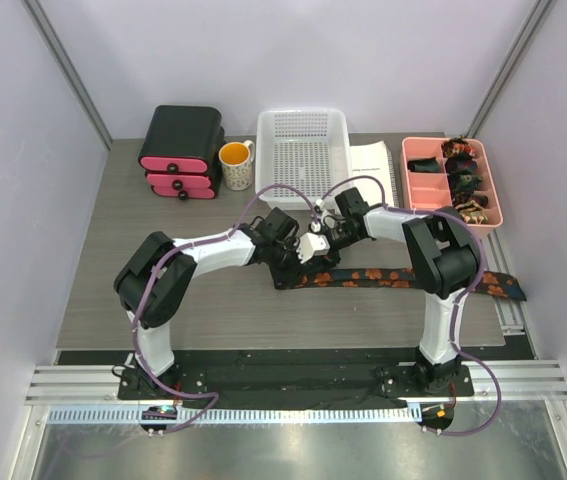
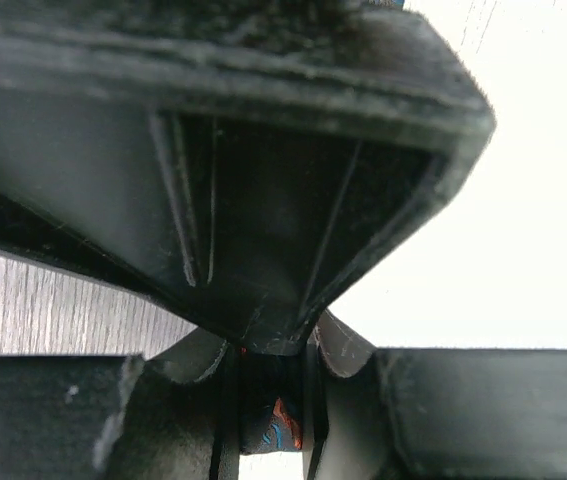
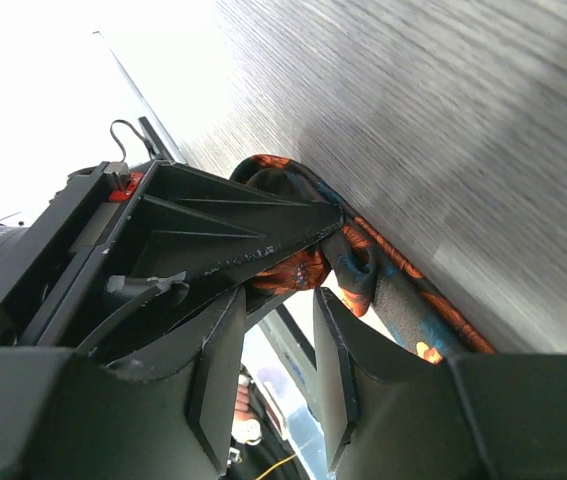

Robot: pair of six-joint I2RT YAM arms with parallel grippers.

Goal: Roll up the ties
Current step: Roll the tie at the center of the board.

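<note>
**Robot lab cell showing its workings**

This is looking like a robotics lab bench rather than a home or a shop. Pale panels [image 1: 23, 200] on aluminium posts [image 1: 68, 70] are boxing in a grey wood-grain table [image 1: 233, 310]. A left arm [image 1: 203, 250] and a right arm [image 1: 443, 260] are sitting bolted to a black base plate [image 1: 293, 375] at the near edge, purple cables [image 1: 281, 186] looping over them, with metal rails [image 1: 73, 385] and a slotted cable duct [image 1: 293, 414] running below. Props are lying staged along the far side: a black-and-pink drawer box [image 1: 181, 150], a mug [image 1: 235, 163], a white basket [image 1: 303, 150] and a pink tray [image 1: 423, 185] holding coiled ties [image 1: 463, 175], while a patterned tie [image 1: 383, 278] is stretching across the table
</note>
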